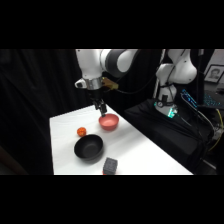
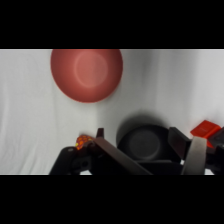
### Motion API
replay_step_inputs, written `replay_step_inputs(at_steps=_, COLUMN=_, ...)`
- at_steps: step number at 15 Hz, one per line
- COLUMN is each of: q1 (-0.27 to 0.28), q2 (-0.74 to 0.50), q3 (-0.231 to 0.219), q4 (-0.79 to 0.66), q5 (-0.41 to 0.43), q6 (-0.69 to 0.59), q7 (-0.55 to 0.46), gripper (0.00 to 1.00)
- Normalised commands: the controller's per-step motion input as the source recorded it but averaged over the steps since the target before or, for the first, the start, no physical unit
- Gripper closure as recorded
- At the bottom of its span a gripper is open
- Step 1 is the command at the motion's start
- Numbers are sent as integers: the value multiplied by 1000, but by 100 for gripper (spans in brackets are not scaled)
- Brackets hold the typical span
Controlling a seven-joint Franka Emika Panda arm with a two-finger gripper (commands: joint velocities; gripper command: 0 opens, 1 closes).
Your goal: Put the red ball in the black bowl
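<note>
Grey cube [image 1: 110, 165] sits nearest; my pincer [image 1: 101, 108] hangs over the red bowl [image 1: 109, 121], state unclear. Ball [image 1: 81, 132] lies on the counter [image 1: 145, 155], camera-side of pincer, beside black bowl [image 1: 89, 148].

A white robot arm reaches in from the top edge of the side view, its base out of frame and its rounded, grey-jointed elbow bent high across the top of the picture. From that elbow the forearm drops straight down to a white wrist block. Below the wrist hangs the dark gripper [image 1: 101, 108], pointing downward above the far part of the worktop and holding nothing. In the wrist view the gripper's black linkage rises from the bottom edge. One dark finger slants up at the left and a pale finger stands at the right, with a wide gap between them.
</note>
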Motion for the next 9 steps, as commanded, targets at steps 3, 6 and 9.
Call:
replay_step_inputs(at_steps=3, q1=-17, q2=40, q3=3, q4=78, q5=14, q6=-24, q7=-38, gripper=0)
replay_step_inputs(at_steps=6, q1=-47, q2=143, q3=-12, q4=232, q5=36, q6=-41, q7=-115, gripper=0)
replay_step_inputs(at_steps=9, q1=-75, q2=250, q3=-30, q4=372, q5=72, q6=-17, q7=-157, gripper=0)
